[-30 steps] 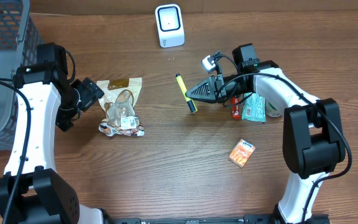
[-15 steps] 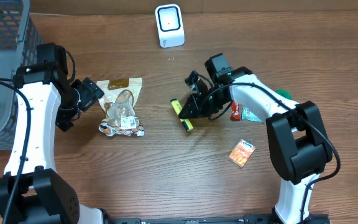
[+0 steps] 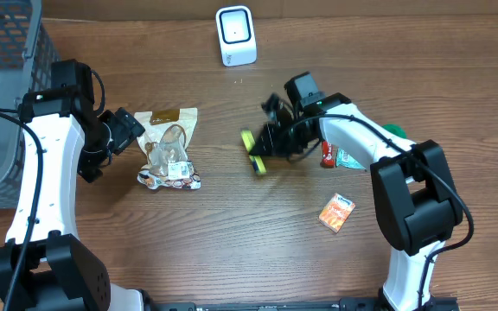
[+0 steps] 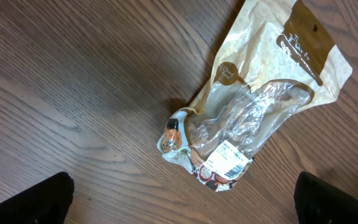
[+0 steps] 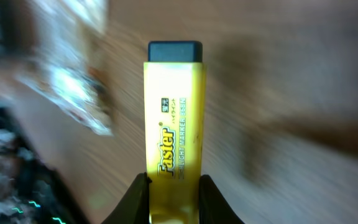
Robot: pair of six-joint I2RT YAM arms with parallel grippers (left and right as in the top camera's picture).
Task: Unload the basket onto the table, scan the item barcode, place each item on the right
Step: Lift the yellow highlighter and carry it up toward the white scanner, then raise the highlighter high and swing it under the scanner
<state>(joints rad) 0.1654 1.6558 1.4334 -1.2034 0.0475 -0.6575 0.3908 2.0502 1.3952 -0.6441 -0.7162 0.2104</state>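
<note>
Yellow highlighter (image 5: 173, 124), brown tabletop (image 3: 232, 233), apparently wood-grain

Yellow marker (image 3: 253, 155) — with the right fingers (image 5: 211, 198) — leftward, newly tilted.

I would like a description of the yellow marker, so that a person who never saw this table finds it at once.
From the white scanner at the table's far edge, look toward the near side, slightly right. There the right pincer grips the yellow highlighter. It alone is a slim yellow stick with a black cap; the things around it are packets.
</note>
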